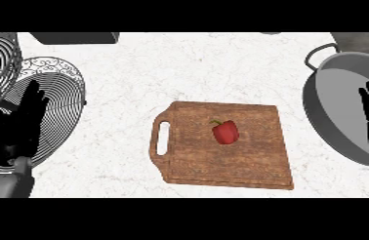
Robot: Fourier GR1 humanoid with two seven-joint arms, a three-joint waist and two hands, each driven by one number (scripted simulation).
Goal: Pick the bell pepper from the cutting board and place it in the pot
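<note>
A red bell pepper (225,131) with a green stem lies near the middle of a wooden cutting board (252,161) with a handle slot on its left. The grey pot (328,114) sits at the right edge, partly cut off. My left hand (25,119) stays at the far left with fingers straight up, far from the board. Only a sliver of my right hand (364,105) shows at the right edge, over the pot's inside; its fingers point up.
Two wire racks (61,83) stand at the left, behind my left hand. A dark object (75,37) lies at the top left and a grey one (353,39) at the top right. White marble counter (202,68) surrounds the board.
</note>
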